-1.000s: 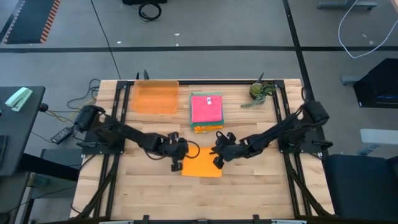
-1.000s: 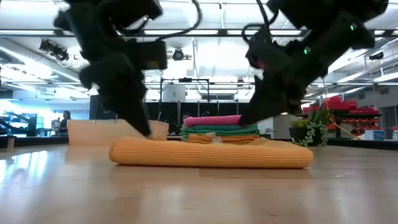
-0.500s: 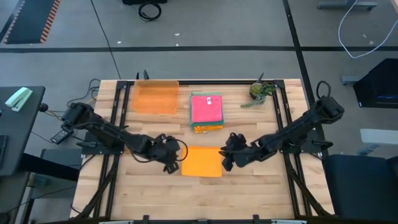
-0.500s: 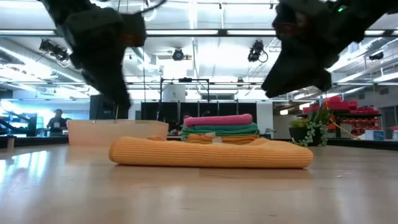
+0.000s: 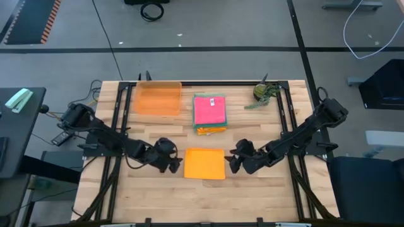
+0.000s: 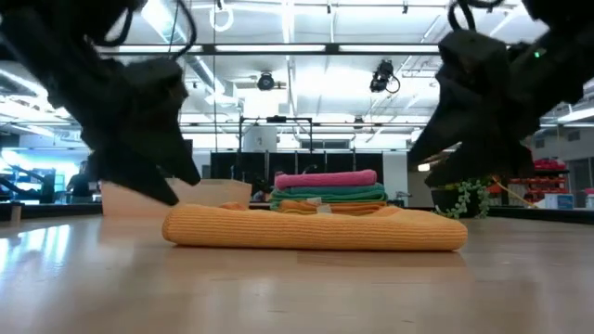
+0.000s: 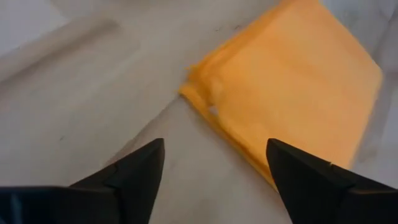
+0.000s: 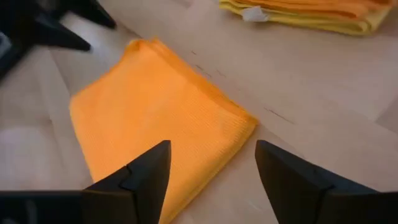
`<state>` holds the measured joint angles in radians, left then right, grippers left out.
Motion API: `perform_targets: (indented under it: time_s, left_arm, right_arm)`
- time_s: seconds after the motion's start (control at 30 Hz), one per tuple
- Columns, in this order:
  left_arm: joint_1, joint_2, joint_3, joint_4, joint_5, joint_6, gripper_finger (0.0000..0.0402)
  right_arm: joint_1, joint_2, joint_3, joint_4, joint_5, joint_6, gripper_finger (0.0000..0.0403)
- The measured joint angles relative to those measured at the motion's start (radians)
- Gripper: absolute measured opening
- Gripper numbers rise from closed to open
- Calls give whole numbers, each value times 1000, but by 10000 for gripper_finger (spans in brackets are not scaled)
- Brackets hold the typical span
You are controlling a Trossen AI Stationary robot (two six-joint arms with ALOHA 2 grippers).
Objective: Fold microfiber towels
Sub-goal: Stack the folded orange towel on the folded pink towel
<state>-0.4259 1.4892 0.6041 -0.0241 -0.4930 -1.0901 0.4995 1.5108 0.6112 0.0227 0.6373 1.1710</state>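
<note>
Both grippers are off the orange towel [image 5: 204, 164] now. The left gripper [image 5: 173, 164], clamped at the towel's left edge a second ago, sits just beside that edge with fingers [image 7: 134, 177] spread. The right gripper [image 5: 232, 162], earlier over the towel's right corner, is likewise drawn back beside the right edge, fingers [image 8: 146, 174] wide apart. The towel lies flat, released.

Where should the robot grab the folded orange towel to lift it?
Probably by the side edges. The folded orange towel lies flat between the open left hand and right hand, so each could come in low from its own side and pinch the layered edge.
</note>
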Motion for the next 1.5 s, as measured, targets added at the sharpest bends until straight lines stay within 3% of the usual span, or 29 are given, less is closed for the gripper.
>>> perform_targets:
  time_s: [0.13, 0.33, 0.77, 1.3, 1.5]
  left_arm:
    - [36, 5, -97, 181, 5, -59, 306]
    - [72, 57, -135, 313, 28, -54, 310]
    - [92, 169, -96, 398, 28, 19, 310]
    - [91, 277, -82, 553, 41, 97, 308]
    - [75, 278, -78, 535, 70, 138, 277]
  right_arm:
    - [-6, 13, -87, 173, 14, 55, 246]
    - [-6, 46, -120, 191, 17, 138, 246]
    - [-55, 201, -106, 377, -40, 168, 246]
    - [-101, 306, 9, 375, -59, 111, 246]
    - [-101, 320, 11, 372, -60, 103, 235]
